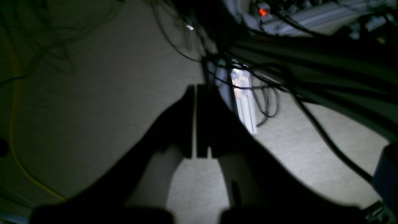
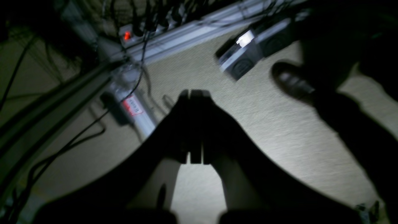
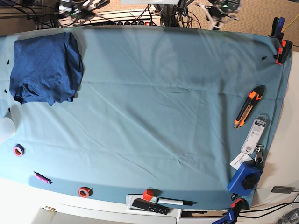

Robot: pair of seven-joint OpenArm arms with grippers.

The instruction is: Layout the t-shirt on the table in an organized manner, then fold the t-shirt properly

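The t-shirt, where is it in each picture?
Base: the t-shirt lies folded at the table's far left corner.
Left wrist: not in it, only floor and cables.
Right wrist: not in it, only floor.
Shared landmark: a power strip with a red light shows in both wrist views.

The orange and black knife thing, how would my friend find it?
Start at the big table under its teal cloth and go to the right side in the base view. The utility knife lies slanted there, above a packaged card. Only it is long, orange and black.
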